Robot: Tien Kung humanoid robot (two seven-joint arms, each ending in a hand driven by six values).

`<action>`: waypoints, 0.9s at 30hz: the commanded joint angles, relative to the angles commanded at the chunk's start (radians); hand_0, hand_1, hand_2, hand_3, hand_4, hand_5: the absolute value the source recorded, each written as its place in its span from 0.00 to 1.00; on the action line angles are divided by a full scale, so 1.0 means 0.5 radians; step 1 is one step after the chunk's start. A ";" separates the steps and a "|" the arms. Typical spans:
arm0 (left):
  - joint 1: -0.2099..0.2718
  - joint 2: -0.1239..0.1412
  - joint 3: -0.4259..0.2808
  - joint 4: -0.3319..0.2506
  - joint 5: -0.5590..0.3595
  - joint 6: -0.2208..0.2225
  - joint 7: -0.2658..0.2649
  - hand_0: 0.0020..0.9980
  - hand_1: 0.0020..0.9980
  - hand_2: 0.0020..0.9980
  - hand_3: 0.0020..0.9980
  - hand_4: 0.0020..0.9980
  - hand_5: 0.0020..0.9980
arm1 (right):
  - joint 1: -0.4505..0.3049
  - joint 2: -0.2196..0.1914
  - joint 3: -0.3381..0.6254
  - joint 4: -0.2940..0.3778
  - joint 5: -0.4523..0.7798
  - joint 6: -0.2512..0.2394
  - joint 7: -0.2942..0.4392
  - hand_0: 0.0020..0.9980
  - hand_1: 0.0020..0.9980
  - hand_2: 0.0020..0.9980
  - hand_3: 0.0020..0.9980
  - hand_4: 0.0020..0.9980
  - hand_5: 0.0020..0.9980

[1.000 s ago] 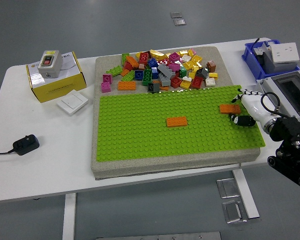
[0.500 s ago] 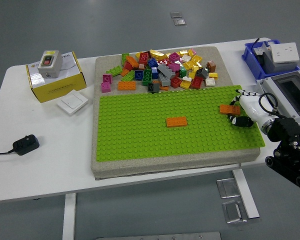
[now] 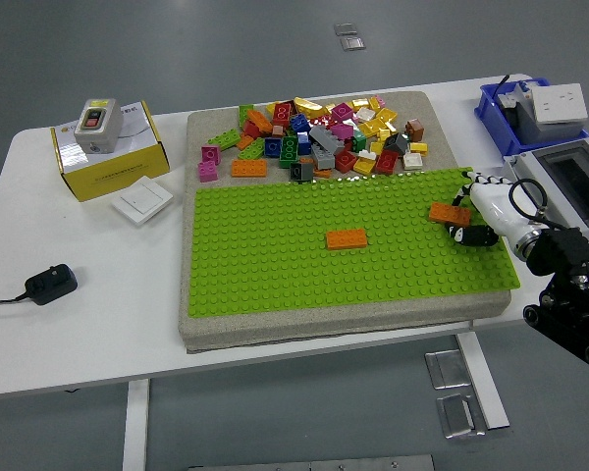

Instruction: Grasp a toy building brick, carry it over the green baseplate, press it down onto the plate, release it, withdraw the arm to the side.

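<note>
The orange brick (image 3: 448, 213) sits near the right edge of the green baseplate (image 3: 275, 265), pinched in the right robot hand (image 3: 471, 211), and it could seat crooked or lift off again if the fingers release before it is fully pressed down.

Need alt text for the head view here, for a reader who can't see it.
The robot's right hand grips an orange brick at the right edge of a green baseplate; a second orange brick sits at the plate's middle. Mixed loose bricks are heaped behind the plate on a white table.
</note>
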 joint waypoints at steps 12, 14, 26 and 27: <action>-0.002 0.001 -0.009 0.000 0.009 0.000 -0.001 0.67 0.67 0.65 0.63 0.25 0.61 | 0.022 -0.025 -0.176 0.263 -0.010 -0.009 -0.011 0.94 1.00 1.00 0.55 0.64 0.38; -0.003 0.002 -0.007 0.000 0.008 0.001 -0.002 0.67 0.67 0.65 0.63 0.25 0.61 | 0.027 -0.025 -0.214 0.293 -0.009 -0.008 -0.009 0.94 1.00 1.00 0.55 0.64 0.38; -0.005 0.002 -0.005 0.000 0.005 0.001 0.000 0.67 0.67 0.65 0.63 0.26 0.61 | 0.070 0.014 -0.296 0.258 -0.011 -0.003 0.017 0.94 1.00 1.00 0.55 0.64 0.38; -0.005 0.003 -0.005 0.000 0.005 0.001 0.000 0.67 0.67 0.65 0.63 0.26 0.61 | 0.073 0.019 -0.302 0.254 -0.011 -0.003 0.018 0.94 1.00 1.00 0.55 0.64 0.38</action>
